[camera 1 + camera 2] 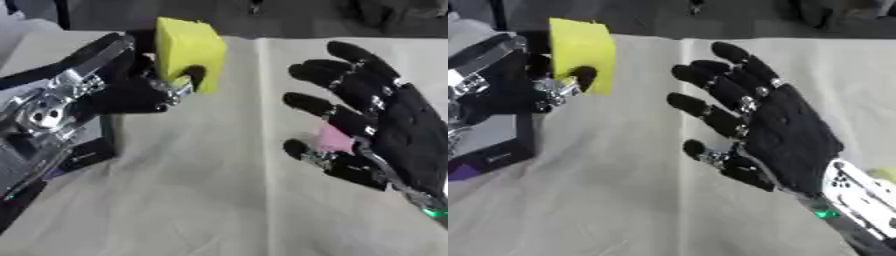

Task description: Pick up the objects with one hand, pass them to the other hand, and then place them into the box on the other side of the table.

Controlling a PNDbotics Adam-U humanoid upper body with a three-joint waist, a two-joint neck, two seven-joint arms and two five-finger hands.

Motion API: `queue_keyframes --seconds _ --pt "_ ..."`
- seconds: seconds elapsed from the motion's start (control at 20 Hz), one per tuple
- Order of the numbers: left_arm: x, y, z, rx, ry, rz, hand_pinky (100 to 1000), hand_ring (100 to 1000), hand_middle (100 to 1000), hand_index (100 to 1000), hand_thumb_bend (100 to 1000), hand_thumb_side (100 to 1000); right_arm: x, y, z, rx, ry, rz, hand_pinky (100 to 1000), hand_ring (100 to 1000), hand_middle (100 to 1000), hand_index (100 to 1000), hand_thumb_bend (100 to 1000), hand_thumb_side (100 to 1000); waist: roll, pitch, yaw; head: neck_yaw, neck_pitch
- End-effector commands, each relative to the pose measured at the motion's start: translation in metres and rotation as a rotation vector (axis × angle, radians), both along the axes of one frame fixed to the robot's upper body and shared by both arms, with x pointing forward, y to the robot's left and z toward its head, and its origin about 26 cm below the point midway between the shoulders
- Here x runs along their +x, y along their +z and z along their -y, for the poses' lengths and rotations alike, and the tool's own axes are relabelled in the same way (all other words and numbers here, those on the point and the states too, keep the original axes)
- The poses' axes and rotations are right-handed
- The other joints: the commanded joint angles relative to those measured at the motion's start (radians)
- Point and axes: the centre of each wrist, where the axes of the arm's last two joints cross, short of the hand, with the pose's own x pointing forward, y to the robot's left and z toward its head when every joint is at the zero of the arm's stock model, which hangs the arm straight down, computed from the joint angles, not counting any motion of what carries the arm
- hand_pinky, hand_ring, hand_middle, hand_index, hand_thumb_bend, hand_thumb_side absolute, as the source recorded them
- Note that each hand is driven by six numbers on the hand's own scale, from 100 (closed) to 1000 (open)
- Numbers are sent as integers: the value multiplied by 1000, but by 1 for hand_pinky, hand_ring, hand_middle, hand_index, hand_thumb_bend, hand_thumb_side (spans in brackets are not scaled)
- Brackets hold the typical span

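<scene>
The left hand [114,85] pinches a yellow block [186,52] between curled fingers and thumb, holding it clear above the bench [219,200] with its long axis roughly upright. The right hand [772,135], fingers spread and empty, waits well away from it to the block's right, palm side turned toward it. A pink thing [332,138] shows behind the right hand's fingers; no box can be made out for certain

Yellow block [186,50]; black right hand [785,135]; pink object [333,139]; beige table [201,190].

bare cloth [219,200] between hands, seemingly unobstructed
</scene>
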Motion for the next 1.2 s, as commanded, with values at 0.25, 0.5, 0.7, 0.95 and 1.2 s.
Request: queue_keyframes --seconds 0.25,0.5,0.7,0.95,1.2 --pt "15 -1 -51 14 252 46 774 503 314 306 100 292 3 19 31 24 -91 5 899 810 845 820 501 100 -8 -26 -1 57 -18" --pt "31 -14 -81 22 399 26 773 506 319 313 100 270 4 24 46 25 -124 -51 906 827 858 856 462 100 -15 -24 0 92 -24" --pt "44 -25 -103 32 502 2 773 513 326 325 100 245 5 29 60 85 -219 -70 901 822 851 851 514 100 -20 -23 -2 120 -28" --pt "54 -37 -125 68 590 -39 771 525 341 348 100 200 5 36 74 197 -327 -36 892 806 841 836 545 100 -25 -20 -4 142 -33" --pt "60 -46 -143 111 674 -70 766 533 355 371 100 157 5 41 83 256 -377 10 890 803 838 832 554 100 -26 -17 -5 161 -33"
